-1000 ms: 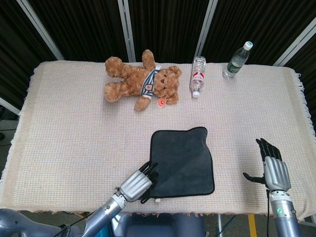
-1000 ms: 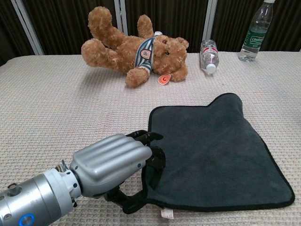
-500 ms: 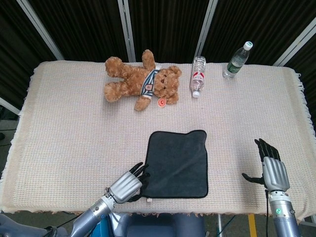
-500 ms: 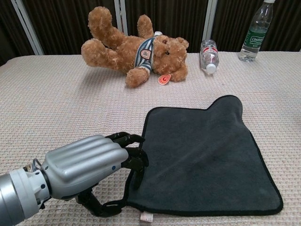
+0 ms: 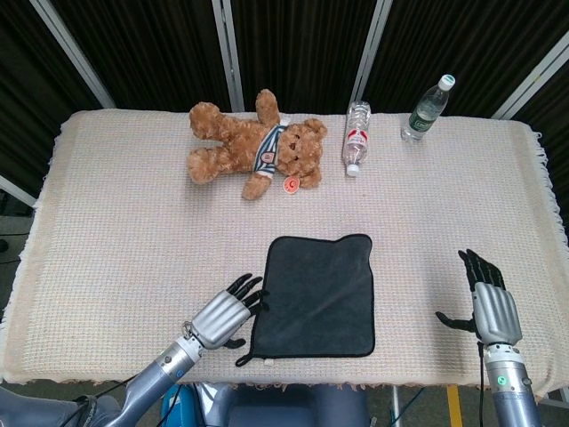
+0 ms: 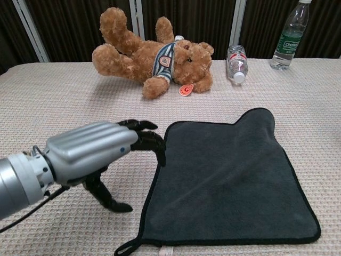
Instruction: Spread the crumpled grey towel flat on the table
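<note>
We see the grey towel [image 5: 316, 294] lying flat near the table's [image 5: 124, 231] near edge. Left hand [image 5: 218, 316] released beside its left edge; right hand [image 5: 487, 304] released, well right.

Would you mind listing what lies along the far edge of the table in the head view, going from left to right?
Teddy bear → lying clear bottle → standing green-labelled bottle.

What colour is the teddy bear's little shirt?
The teddy bear wears a shirt with blue and white stripes. It shows best in the chest view.
</note>
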Robot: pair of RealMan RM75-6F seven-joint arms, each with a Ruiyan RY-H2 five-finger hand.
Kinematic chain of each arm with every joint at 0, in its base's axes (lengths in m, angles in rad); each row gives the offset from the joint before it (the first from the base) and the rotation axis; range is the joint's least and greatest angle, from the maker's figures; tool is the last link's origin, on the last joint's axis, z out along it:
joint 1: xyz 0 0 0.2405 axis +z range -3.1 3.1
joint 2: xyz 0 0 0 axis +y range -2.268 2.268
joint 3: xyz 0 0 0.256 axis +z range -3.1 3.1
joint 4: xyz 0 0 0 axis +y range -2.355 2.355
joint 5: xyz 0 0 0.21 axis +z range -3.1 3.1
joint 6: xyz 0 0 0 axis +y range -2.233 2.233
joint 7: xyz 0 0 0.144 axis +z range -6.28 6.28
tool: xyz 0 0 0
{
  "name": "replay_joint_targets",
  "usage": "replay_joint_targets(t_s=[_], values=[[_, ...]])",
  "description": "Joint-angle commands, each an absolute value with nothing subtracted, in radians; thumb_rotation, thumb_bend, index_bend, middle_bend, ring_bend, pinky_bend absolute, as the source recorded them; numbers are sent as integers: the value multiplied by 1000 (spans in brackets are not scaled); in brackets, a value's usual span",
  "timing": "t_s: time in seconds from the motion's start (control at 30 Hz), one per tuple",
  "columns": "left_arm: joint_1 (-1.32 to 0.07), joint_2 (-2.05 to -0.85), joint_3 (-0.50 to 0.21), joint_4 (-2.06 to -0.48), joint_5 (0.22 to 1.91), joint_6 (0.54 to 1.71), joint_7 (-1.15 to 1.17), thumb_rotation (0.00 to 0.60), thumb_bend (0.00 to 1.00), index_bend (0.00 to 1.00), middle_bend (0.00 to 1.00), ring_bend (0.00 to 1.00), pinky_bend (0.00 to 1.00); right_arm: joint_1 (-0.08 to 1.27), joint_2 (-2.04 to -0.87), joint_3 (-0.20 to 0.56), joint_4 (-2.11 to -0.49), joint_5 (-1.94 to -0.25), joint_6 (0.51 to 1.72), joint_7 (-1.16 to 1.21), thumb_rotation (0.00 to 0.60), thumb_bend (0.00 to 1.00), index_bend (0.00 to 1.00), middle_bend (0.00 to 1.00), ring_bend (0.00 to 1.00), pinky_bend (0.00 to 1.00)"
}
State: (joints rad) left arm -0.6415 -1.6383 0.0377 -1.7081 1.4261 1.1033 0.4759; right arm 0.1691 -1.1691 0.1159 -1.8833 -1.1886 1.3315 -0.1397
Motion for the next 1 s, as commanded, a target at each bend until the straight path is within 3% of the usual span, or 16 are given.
replay_joint_targets(t_s=[0.03,0.37,0.7,1.0], values=[[-668,-1637,-35,-1652,1417,1112,463,600,73,343,190,0,0,171,-1171,118,-1880,-1185,1329,-139,600,124,0,0,0,0],[-809,-1741,-168,-1356,1379,996,520,600,76,358,210,1,0,181,-1186,128,-1860,-1161,1318,-152,600,124,0,0,0,0],[-911,-1920,-243,-1022,1322,924,486,600,47,372,230,1,0,193,-1195,141,-1832,-1123,1291,-146,600,124,0,0,0,0],[-997,-2067,-267,-784,1332,902,411,600,48,398,245,6,0,203,-1206,151,-1812,-1096,1277,-146,600,124,0,0,0,0]])
